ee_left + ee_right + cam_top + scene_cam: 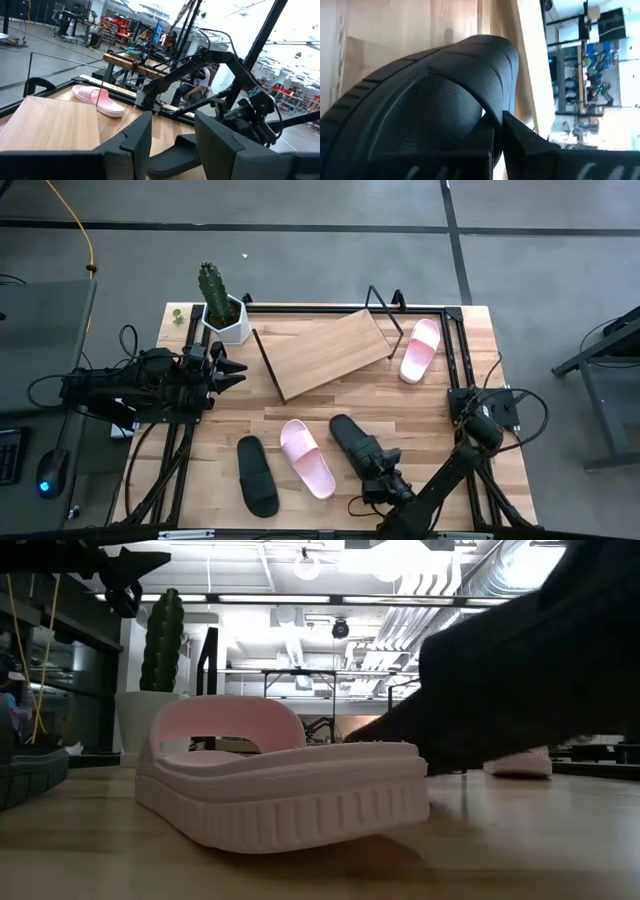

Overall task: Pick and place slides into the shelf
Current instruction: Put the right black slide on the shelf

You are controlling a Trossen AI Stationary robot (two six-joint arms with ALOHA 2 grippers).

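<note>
The shelf, a slanted light wood board on a black wire frame, stands at the table's far middle. One pink slide lies on the table right of it. Another pink slide and a black slide lie sole-down near the front edge. A second black slide is in my right gripper, which is shut on it; in the low view it shows as a dark raised mass. My left gripper waits open at the table's left, by the cactus pot. My right gripper is shut on the black slide at the edge of its wide strap, toward the slide's near end. The fingers come slanting down from the table's near right. The slide is tilted, near end raised; the pink slide hides whether its far end rests on the table.
A cactus in a white pot stands at the far left corner beside the shelf. Black frame rails run along the table's sides. Bare tabletop lies between the shelf and the slides near the front.
</note>
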